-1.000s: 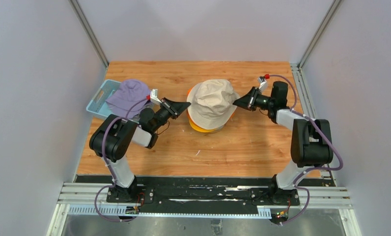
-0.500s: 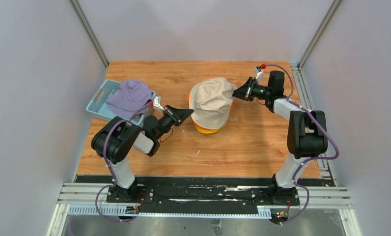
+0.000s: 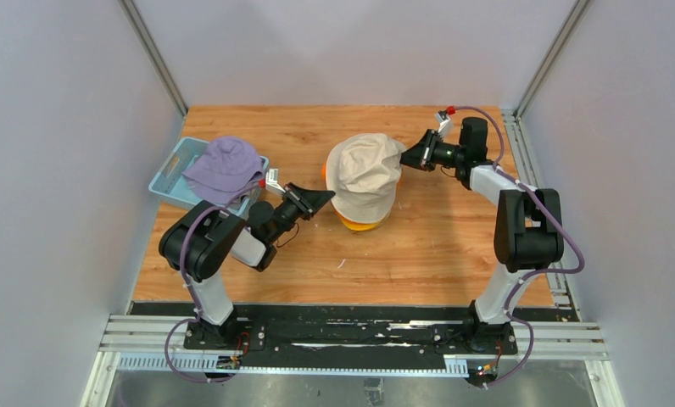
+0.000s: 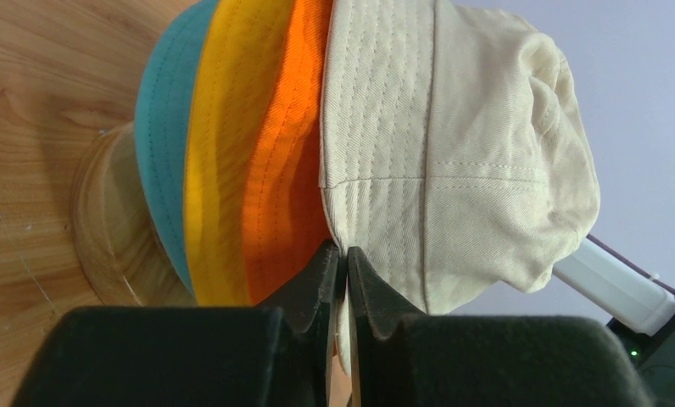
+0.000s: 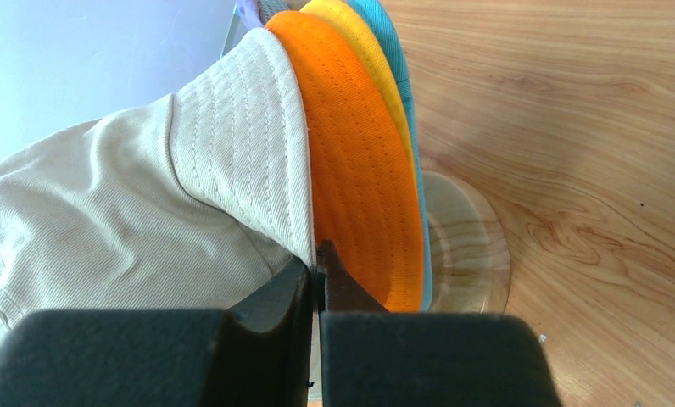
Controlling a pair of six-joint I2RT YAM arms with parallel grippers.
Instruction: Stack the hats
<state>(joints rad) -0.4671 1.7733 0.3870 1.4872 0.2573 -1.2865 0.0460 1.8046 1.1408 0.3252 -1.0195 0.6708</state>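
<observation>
Beige cotton twill is capping the pile at the middle of the wooden table [image 3: 436, 246]: the beige bucket hat [image 3: 364, 174] is sitting over the orange hat [image 4: 283, 170], the yellow hat [image 4: 211, 170] and the teal hat [image 4: 160, 127], all draped on the clear hat stand [image 4: 114, 229]. The right gripper [image 5: 317, 254] is pinching the beige brim at its far right edge, fingers pressed together on the cloth. The left gripper [image 4: 347, 250] is meeting the brim at the near left; its fingers are standing a thin slit apart with the brim's edge in the slit, and whether they are squeezing it I cannot tell. Against a second ago, the right gripper is sitting farther back, the left one nearer the bases, and the beige crown is looking narrower and skewed toward the far right. The lavender hat [image 3: 224, 167] is lying as before on the light blue basket [image 3: 166, 174] at the left.
</observation>
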